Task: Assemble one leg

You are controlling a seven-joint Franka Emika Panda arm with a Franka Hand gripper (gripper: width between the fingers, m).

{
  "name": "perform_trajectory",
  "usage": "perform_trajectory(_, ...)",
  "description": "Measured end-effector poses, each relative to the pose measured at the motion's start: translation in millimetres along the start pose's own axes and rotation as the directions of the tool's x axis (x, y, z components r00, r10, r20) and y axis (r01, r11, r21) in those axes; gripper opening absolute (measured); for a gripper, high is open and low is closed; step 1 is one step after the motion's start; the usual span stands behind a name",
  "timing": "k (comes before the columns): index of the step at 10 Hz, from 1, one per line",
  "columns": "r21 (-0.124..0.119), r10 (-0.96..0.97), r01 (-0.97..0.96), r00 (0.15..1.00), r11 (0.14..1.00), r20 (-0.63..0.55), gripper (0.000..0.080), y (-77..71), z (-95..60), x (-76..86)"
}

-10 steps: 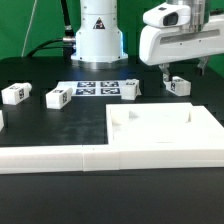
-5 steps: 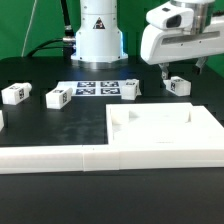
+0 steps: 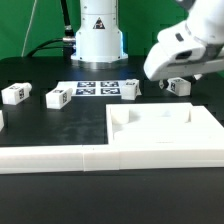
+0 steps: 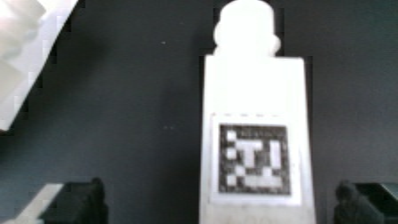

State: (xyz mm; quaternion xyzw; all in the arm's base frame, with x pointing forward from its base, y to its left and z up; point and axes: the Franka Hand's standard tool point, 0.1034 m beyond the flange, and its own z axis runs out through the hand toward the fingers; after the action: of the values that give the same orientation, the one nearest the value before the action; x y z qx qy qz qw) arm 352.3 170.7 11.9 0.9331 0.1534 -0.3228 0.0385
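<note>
In the wrist view a white leg (image 4: 249, 120) with a black-and-white tag lies on the black table between my two fingers, its round peg end pointing away. My gripper (image 4: 219, 205) is open, with a dark gap on each side of the leg. In the exterior view the gripper (image 3: 172, 84) hangs tilted over this leg (image 3: 180, 87) at the right, just behind the panel. Three more legs lie on the table: one at the far left (image 3: 14, 93), one beside it (image 3: 58, 97), one by the marker board (image 3: 129, 90).
The large white panel (image 3: 160, 128) with a recess lies in front, and a long white piece (image 3: 50, 158) runs along its left. The marker board (image 3: 95, 88) lies before the robot base (image 3: 97, 40). A white part (image 4: 22, 60) shows at the wrist view's edge.
The hand has tilted and swung over the right-hand leg; before it hung upright. The leg and the other parts have not moved.
</note>
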Motion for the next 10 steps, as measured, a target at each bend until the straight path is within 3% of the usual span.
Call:
perform_trajectory(5,0.001,-0.011,0.011,0.928,1.0,0.371,0.0649,-1.2,9.1,-2.6)
perform_trajectory(9,0.005,-0.014,0.013,0.913,1.0,0.407,0.0622,-0.9,11.9,-0.2)
perform_trajectory(10,0.005,-0.014,0.013,0.913,1.0,0.407,0.0449,-0.9,11.9,-0.2)
